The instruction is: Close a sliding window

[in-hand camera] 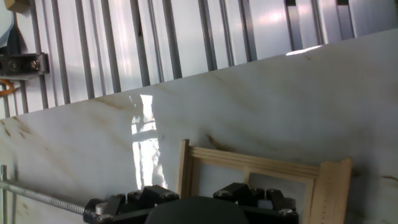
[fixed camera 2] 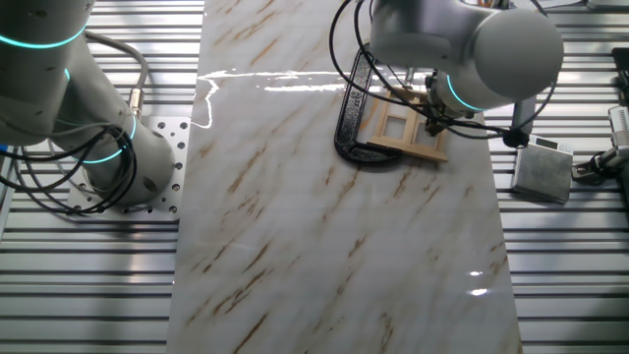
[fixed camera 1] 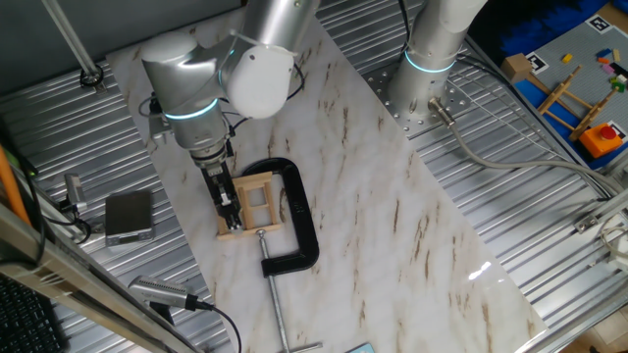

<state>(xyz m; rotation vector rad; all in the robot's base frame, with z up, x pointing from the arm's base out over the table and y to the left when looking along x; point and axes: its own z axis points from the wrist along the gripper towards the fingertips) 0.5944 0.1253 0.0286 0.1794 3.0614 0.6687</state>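
End effector (fixed camera 1: 228, 203) down on sliding window (fixed camera 1: 257, 201), opening unclear; window held inside black C-clamp (fixed camera 1: 300, 218) on marble slab (fixed camera 1: 392, 216).

The arm (fixed camera 1: 257, 69) was built of rounded silver-grey shells with a smooth white cap, and thin glowing cyan rings marked its joints. At upper right of one fixed view its base column (fixed camera 1: 432, 49) stood on a metal plate with bolt holes, a grey cable (fixed camera 1: 491, 157) trailing away. Black wires looped around the wrist above the small black gripper (fixed camera 1: 227, 203).
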